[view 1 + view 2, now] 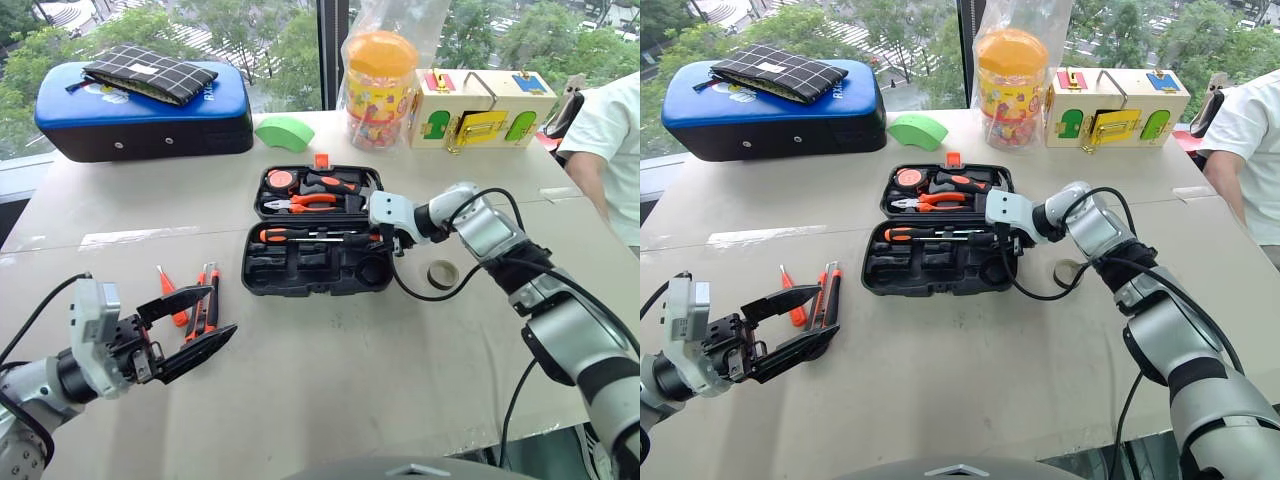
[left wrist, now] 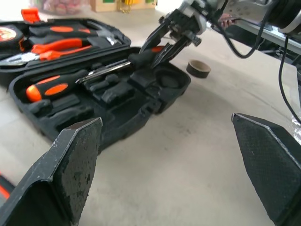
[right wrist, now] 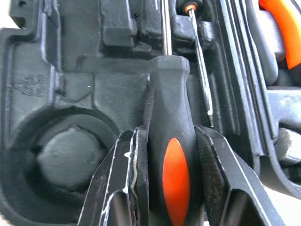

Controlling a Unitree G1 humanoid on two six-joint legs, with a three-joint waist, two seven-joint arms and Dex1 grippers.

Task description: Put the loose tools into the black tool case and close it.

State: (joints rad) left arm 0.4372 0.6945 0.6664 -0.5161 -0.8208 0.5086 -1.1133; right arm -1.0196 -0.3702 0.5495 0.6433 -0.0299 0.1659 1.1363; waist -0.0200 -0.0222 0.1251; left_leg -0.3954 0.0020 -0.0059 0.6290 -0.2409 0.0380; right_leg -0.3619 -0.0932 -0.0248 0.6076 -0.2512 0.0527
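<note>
Screwdriver (image 3: 176, 155), black w/ orange inlay, is pinched by right gripper (image 1: 392, 238) over open black tool case (image 1: 300, 275) at table centre. Left gripper (image 1: 190, 325) is held spread wide, empty, near loose tools (image 1: 195, 300) left of case. Tape roll (image 1: 443, 274) is seen right of case.

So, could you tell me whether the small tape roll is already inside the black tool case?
No, the tape roll lies on the table beside the open black tool case, outside it.
</note>
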